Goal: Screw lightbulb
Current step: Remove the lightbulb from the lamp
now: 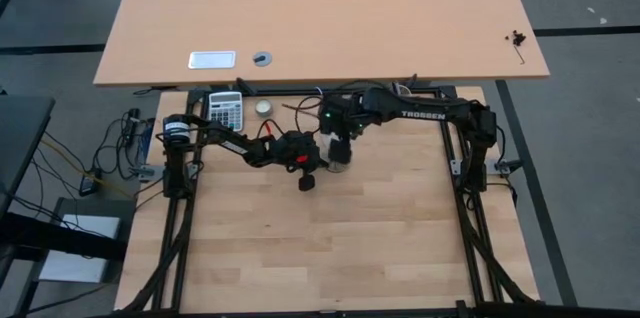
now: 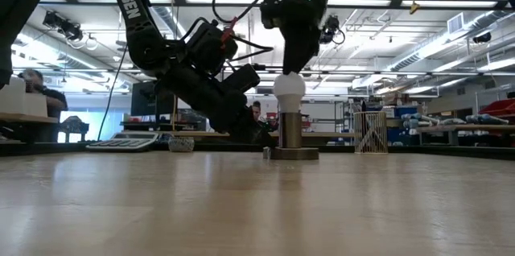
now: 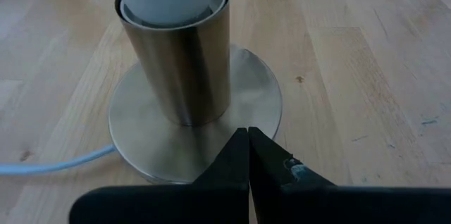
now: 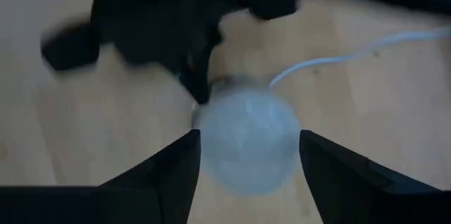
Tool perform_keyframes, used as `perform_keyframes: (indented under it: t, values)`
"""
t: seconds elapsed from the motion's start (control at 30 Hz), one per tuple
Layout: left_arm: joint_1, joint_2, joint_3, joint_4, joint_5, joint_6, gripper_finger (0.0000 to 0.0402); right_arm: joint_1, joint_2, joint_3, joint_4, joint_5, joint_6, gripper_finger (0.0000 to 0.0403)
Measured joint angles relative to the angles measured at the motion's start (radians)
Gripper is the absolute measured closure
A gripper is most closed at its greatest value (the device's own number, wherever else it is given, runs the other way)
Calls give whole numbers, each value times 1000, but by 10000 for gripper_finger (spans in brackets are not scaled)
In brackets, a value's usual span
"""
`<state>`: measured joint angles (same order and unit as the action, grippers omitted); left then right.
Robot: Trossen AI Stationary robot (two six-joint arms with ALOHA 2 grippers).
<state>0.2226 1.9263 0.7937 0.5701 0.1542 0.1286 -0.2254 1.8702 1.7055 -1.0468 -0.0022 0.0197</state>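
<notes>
right gripper (image 4: 248,155) is spreading open around the lightbulb (image 4: 248,139) between its fingers | left gripper (image 3: 248,139) is pressing closed, empty, on socket base (image 3: 134,122)

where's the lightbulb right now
The lightbulb sits upright in the metal socket near the table's middle in the low view, with the right gripper straddling its globe from above and the left gripper shut at the socket's base.
</notes>
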Motion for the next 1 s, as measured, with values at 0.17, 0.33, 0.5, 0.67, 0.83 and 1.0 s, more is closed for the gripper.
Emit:
perform_keyframes:
  t: [0.17, 0.33, 0.5, 0.67, 0.83, 1.0]
  values:
    - [0, 0, 0, 0, 0, 0, 400, 8, -3, 64, -37, 54, 404, 136]
    - [0, 0, 0, 0, 1, -1, 400, 19, -4, 39, -63, 76, 625, 126]
    - [0, 0, 0, 0, 2, -1, 400, 31, -4, -20, -26, 88, 707, 130]
    - [0, 0, 0, 0, 4, -1, 400, 36, -8, -61, 25, 92, 733, 131]
    - [0, 0, 0, 0, 6, -1, 400, 26, -8, -63, 33, 85, 566, 147]
    - [0, 0, 0, 0, 7, -1, 400, 15, -10, -57, 25, 58, 183, 169]
